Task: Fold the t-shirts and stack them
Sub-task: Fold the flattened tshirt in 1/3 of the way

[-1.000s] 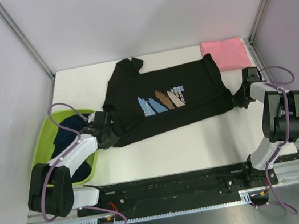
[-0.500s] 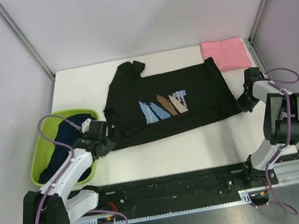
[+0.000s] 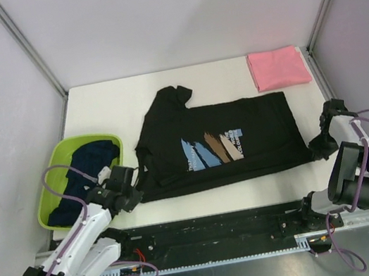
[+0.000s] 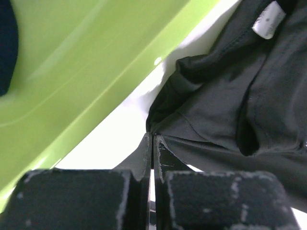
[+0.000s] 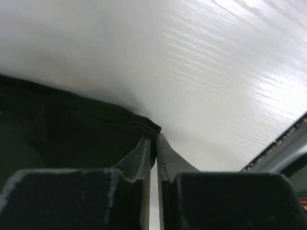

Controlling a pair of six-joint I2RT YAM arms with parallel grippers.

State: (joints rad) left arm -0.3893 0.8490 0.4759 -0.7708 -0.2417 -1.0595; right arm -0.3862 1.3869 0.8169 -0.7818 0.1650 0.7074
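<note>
Found the black t-shirt (image 3: 261, 124) spread print-up on the table (image 3: 105, 116), long axis left to right between the 2 arms. Saw its near collar-end corner pinched in the clenched left gripper (image 3: 137, 191), its near hem corner in the clenched right gripper (image 3: 315, 151).

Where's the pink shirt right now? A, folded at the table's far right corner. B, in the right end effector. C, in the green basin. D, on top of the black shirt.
A: the pink shirt lies folded at the table's far right corner; the right end effector grips the black shirt.
</note>
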